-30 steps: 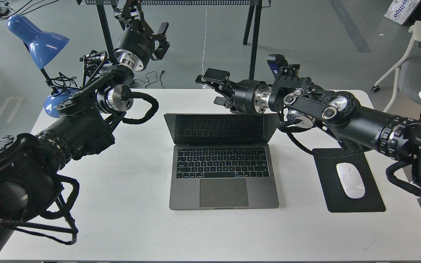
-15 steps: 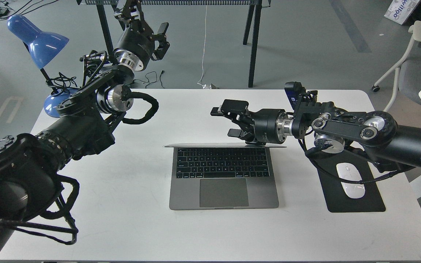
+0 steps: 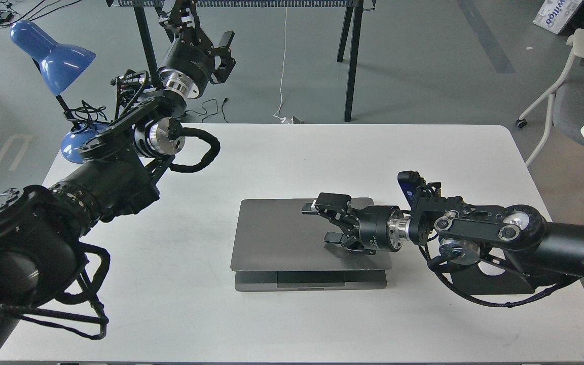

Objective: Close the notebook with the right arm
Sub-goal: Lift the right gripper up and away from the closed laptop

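The space-grey notebook (image 3: 282, 238) lies in the middle of the white table (image 3: 180, 314). Its lid is folded down only partway, with a gap left at the front where the trackpad edge shows. My right arm (image 3: 479, 235), with the blue module near its wrist, reaches in from the right. My right gripper (image 3: 317, 222) is open and rests over the right part of the lid, fingers spread and holding nothing. My left gripper (image 3: 221, 50) is raised beyond the table's far left corner, open and empty.
A blue desk lamp (image 3: 51, 58) stands at the table's far left corner. A black mousepad (image 3: 495, 286) lies right of the notebook, mostly hidden under my right arm. A black-legged stand (image 3: 350, 56) is behind the table and a chair (image 3: 576, 76) at the far right.
My right gripper has moved toward me and down, pushing the lid from upright to a slant above the keyboard. The left arm has not moved.
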### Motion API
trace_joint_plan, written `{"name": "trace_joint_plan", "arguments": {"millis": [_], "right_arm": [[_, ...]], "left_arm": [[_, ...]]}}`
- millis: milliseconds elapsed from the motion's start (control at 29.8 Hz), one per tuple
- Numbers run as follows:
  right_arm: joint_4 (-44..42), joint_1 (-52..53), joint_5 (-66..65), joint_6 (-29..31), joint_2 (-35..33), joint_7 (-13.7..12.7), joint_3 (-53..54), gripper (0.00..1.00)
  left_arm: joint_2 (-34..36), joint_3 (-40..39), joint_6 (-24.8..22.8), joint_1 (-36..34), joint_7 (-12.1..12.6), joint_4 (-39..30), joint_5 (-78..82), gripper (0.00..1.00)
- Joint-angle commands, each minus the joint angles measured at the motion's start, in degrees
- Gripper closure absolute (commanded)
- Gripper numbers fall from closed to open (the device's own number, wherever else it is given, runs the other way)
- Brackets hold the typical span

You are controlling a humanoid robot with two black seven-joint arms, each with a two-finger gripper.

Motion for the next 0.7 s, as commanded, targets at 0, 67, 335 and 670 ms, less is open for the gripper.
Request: {"name": "trace_joint_plan", "arguments": {"millis": [0, 67, 335, 670], "right_arm": [[-0.31, -1.70, -0.18, -0.26, 0.02, -0.01, 0.01, 0.00], [-0.66, -2.49, -0.18, -0.52, 0.02, -0.01, 0.01, 0.00], [-2.94, -5.22, -0.18, -1.05, 0.55, 0.08, 0.01, 0.00], [-0.31, -5.23, -0.01, -2.28, 0.03, 0.17, 1.41, 0.00]], "left_arm": [[0.00, 0.00, 0.00, 0.00, 0.00, 0.03, -0.02, 0.00], [0.00, 0.00, 0.00, 0.00, 0.00, -0.06, -0.02, 0.00], [0.00, 0.00, 0.00, 0.00, 0.00, -0.06, -0.02, 0.00], [0.00, 0.00, 0.00, 0.00, 0.00, -0.06, 0.07, 0.00]]}}
